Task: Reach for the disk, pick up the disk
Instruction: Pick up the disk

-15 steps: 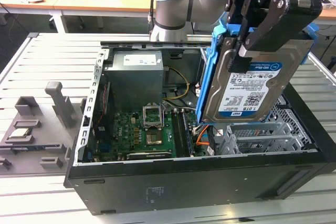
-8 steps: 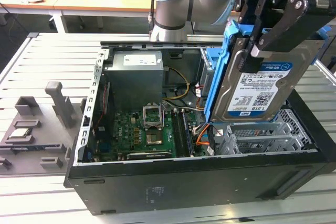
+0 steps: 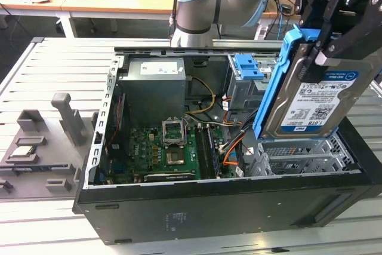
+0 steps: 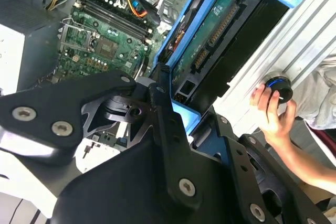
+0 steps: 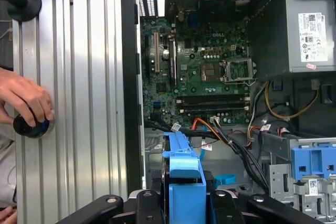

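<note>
The arm (image 3: 222,1) has silver-grey tubes with pale-blue joint caps above a black, silver-screwed gripper (image 3: 334,25).

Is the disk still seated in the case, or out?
Out: the disk hangs tilted above the open case, held in the gripper.

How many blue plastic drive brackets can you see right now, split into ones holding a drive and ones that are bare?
Blue bracket with a drive, the disk, held in the gripper above the open computer case: 1
Bare blue bracket, sitting in the drive cage inside the case: 1
Total: 2
</note>
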`<state>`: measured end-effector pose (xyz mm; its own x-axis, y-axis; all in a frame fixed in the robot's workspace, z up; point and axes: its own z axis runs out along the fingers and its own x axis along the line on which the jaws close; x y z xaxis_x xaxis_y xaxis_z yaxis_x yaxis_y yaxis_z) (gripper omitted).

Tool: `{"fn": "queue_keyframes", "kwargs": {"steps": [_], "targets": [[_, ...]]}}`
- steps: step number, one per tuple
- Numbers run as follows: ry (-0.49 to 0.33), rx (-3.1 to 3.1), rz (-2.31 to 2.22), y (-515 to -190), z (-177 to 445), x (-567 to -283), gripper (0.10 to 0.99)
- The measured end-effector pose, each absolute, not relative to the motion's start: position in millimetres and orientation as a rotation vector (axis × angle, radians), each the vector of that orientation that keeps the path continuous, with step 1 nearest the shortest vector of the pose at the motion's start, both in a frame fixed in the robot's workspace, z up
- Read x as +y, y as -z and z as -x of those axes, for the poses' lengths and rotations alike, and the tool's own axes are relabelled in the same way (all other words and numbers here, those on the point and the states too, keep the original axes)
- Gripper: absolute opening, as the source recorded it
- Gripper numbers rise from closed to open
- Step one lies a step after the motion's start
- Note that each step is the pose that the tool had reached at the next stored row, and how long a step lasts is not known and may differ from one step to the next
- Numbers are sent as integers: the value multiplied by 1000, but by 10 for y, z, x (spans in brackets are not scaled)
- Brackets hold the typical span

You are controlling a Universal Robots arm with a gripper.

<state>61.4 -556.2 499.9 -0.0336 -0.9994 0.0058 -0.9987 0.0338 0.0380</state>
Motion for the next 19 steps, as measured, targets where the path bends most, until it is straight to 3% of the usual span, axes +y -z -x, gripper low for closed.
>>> {"fn": "queue_keyframes", "kwargs": {"steps": [19], "targets": [[35,-2236,-2162,-4930,-725,-5534,369]]}}
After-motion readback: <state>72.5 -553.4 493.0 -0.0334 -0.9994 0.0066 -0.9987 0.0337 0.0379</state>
